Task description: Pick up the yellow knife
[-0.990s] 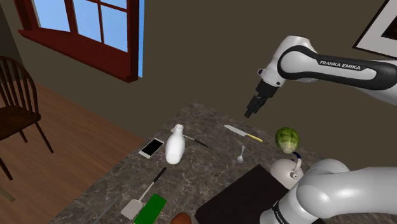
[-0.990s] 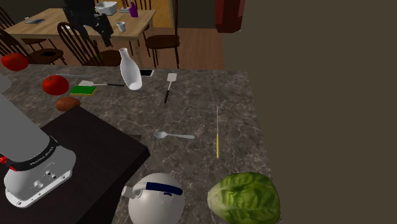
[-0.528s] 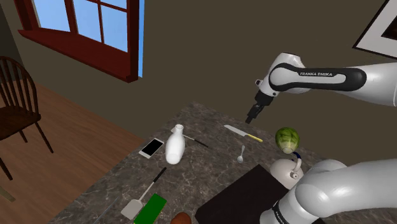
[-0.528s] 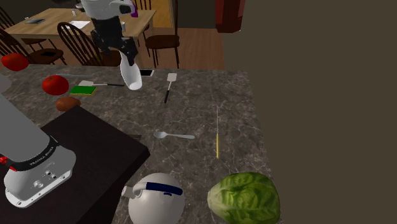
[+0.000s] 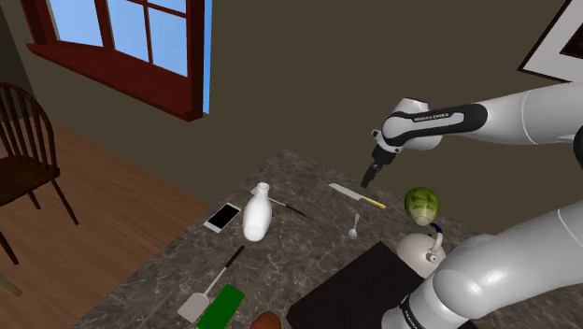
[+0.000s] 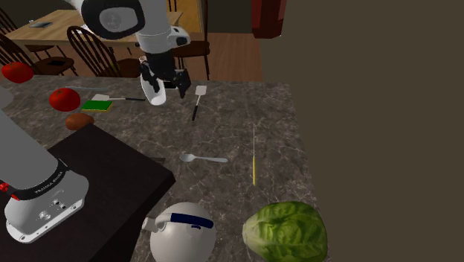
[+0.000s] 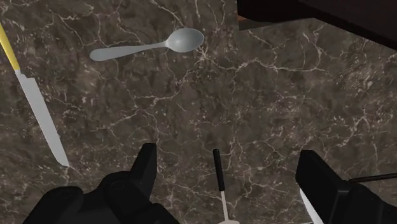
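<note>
Fingers (image 7: 145,167) of the gripper (image 5: 371,175) are standing spread wide and clasping nothing. The hand is hovering above the dark veined counter (image 7: 267,102), with a thin black spatula handle (image 7: 218,170) lying on the surface below the gap between them. The yellow knife (image 7: 38,114) is lying flat well off to one side, beyond the finger nearer to it. Its grey blade is pointing back toward the gripper and its yellow handle (image 7: 5,46) is running away from it. A grey spoon (image 7: 147,46) is resting ahead of the gripper, apart from the knife. Judging by its slim shape, the knife is probably going to feel light and stiff, while sitting low and sliding easily on the hard counter. The fingers are therefore likely needing to straddle it across its width, near where handle is meeting blade, closing from the sides rather than pinching the thin blade tip.
</note>
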Available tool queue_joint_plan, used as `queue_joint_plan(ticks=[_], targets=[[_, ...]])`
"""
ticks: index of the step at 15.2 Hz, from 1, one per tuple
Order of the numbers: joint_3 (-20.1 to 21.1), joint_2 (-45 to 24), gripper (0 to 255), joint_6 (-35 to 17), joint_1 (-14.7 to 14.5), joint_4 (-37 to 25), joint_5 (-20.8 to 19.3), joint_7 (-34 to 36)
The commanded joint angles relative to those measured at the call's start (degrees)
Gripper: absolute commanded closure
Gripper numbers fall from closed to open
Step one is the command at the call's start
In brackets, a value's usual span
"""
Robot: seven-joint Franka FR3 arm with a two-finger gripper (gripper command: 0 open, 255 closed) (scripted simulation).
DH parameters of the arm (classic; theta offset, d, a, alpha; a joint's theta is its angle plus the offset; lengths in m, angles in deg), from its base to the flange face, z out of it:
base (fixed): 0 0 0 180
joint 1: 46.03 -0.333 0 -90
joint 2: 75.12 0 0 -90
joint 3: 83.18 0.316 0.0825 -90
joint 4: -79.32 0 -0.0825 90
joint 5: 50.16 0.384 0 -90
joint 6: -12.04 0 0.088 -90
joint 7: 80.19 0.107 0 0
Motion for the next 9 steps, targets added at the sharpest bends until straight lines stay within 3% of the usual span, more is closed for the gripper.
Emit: queue_joint_plan(ticks=[1,5,9], targets=[[-1.6,-4.1,0,-3.1,-0.3,-1.1,0.8,-2.9],[-4.9,-13.1,0,-8.2,-0.6,-4.4,4.1,-10.3],[-6.7,-22.8,0,-12.2,0.0,-9.0,10.0,-18.8]])
